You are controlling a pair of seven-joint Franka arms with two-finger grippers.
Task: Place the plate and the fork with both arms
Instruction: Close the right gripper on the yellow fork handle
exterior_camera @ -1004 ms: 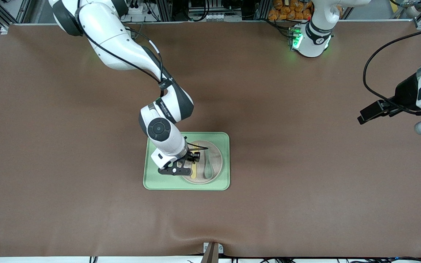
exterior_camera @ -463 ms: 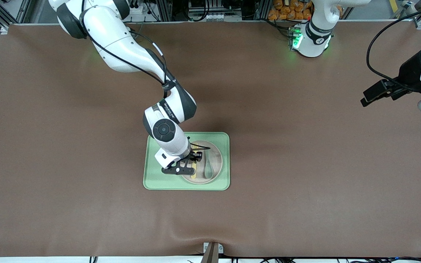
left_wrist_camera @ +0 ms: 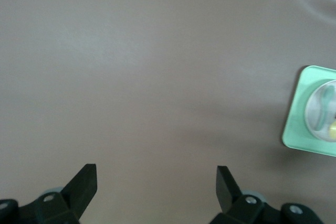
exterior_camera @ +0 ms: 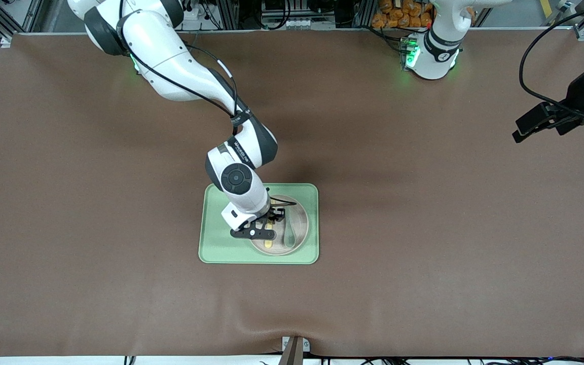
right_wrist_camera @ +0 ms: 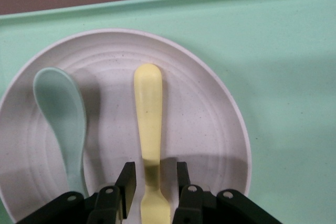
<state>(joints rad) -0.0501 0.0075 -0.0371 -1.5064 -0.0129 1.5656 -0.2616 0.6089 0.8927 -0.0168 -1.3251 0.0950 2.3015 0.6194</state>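
Observation:
The off-white plate lies in the light-green tray. The pale-yellow fork lies on the plate beside a grey-green spoon. My right gripper is low over the plate, open. In the right wrist view its fingers straddle the neck of the fork with a small gap on each side, and the plate fills much of the view. My left gripper hangs open and empty over bare table at the left arm's end. The left wrist view shows it wide open.
The spoon lies parallel to the fork on the plate, close to the right gripper's fingers. The tray's rim surrounds the plate. The tray shows small in the left wrist view. The brown mat covers the table.
My right gripper has shifted over the plate and come down around the fork. My left arm has drawn back toward its end of the table and the robots' side.

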